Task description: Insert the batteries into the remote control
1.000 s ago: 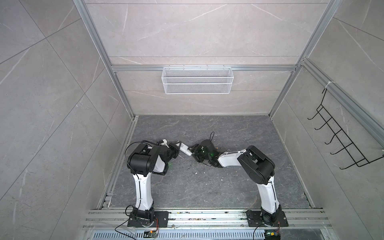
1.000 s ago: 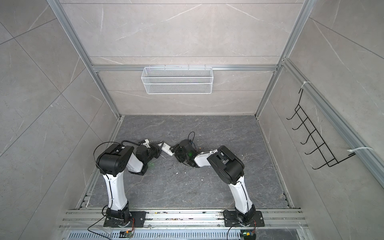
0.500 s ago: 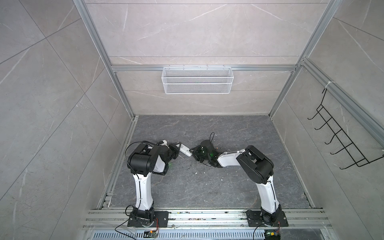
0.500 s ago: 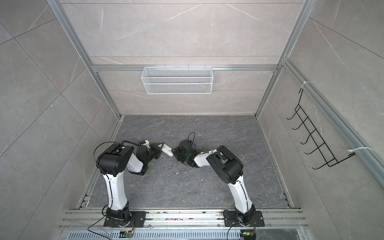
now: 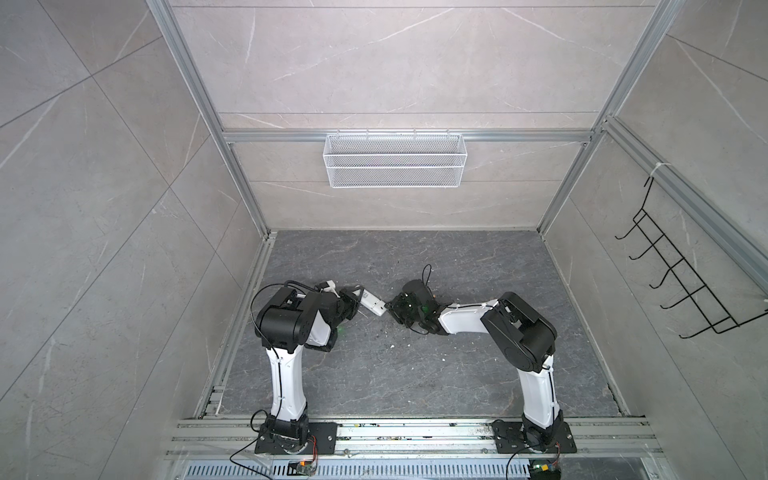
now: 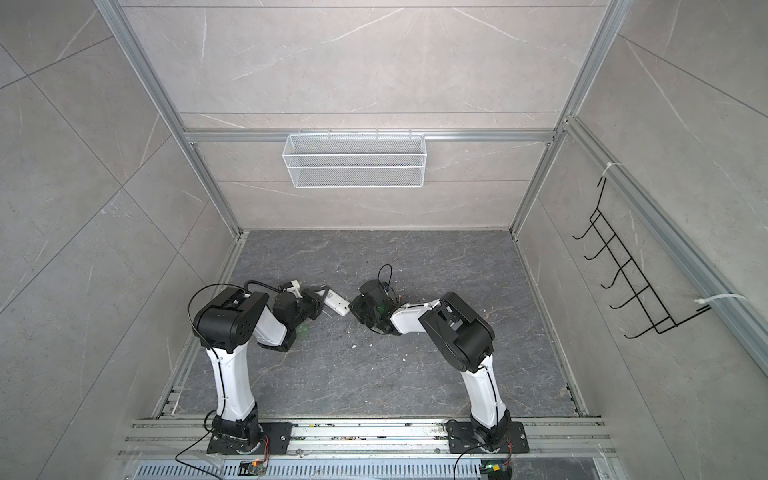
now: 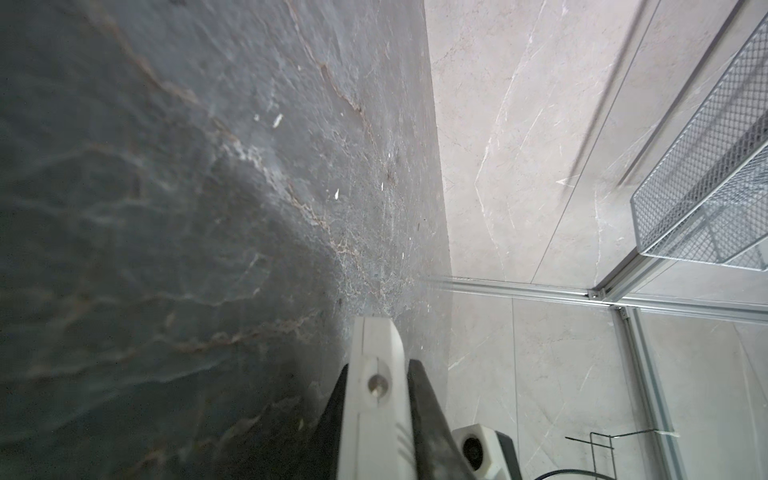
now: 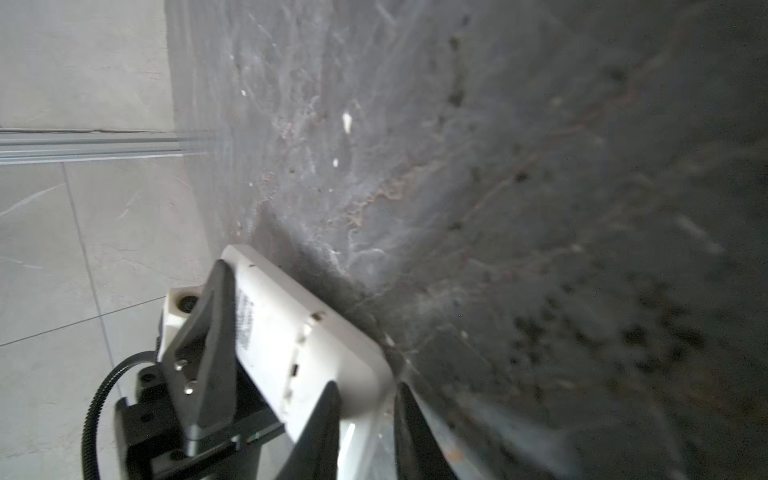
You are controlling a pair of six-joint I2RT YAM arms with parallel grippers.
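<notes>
Bridging left tool | right tool | remote control (ends pinched)

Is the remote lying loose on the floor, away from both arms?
No, the remote sits clamped between the left arm's jaws, its end sticking out past them.

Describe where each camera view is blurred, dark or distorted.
Left wrist view: the floor nearest the lens is dark and smeared, the remote sharper. Right wrist view: floor blurred and shadowed, remote bright. Both top views: evenly lit, frame posts splayed by the wide lens.
</notes>
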